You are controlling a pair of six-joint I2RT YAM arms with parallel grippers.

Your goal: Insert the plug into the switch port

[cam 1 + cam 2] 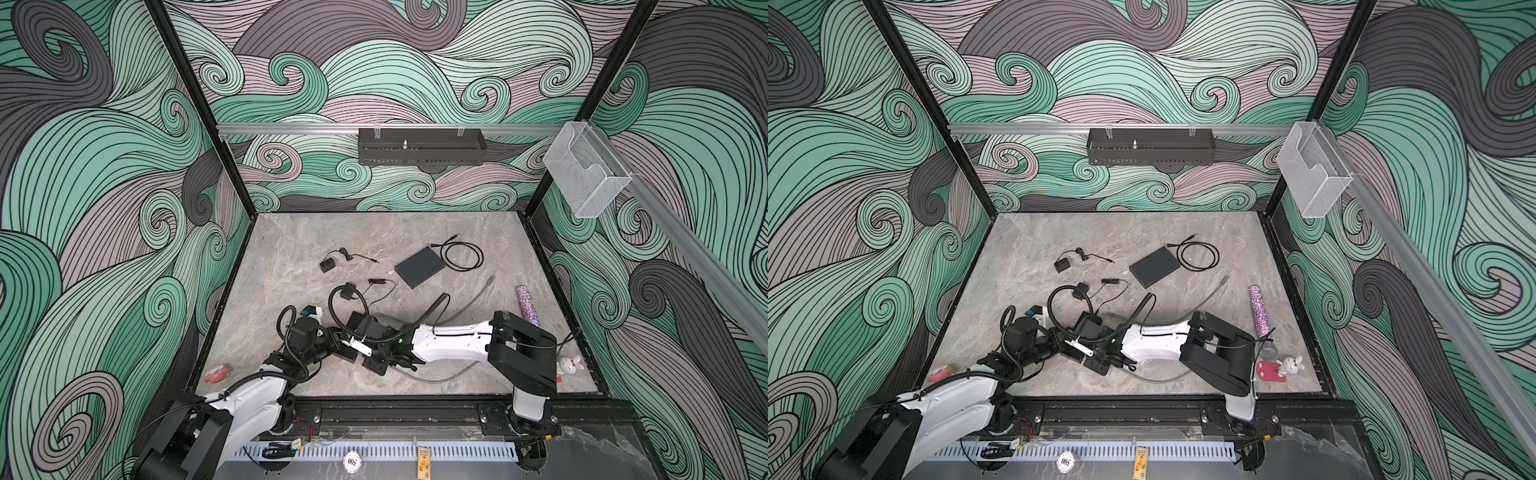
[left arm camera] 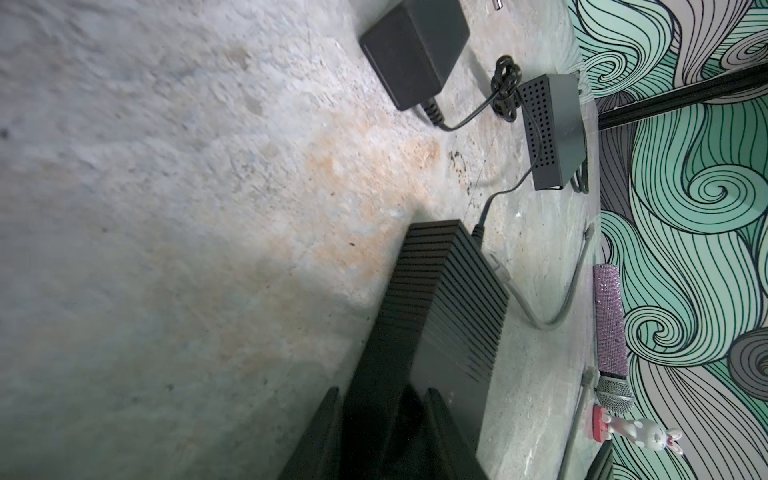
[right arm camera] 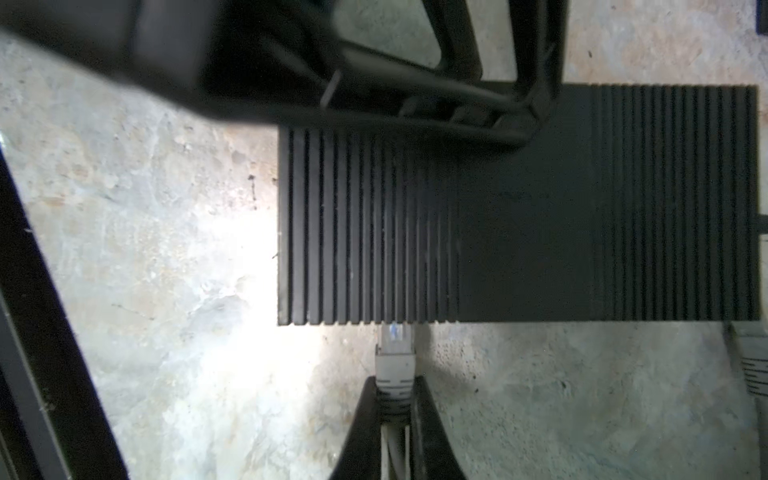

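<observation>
Marble worktop (image 1: 291, 249), folks, and the black ribbed switch (image 3: 519, 232) sits toward 6 o'clock. Left tool (image 2: 382, 399) clamps across it. Right tool (image 3: 395, 388), reaching in from 3 o'clock, pinches the grey plug (image 3: 395, 353), its nose touching the switch's side. The switch port itself is hidden.
</observation>
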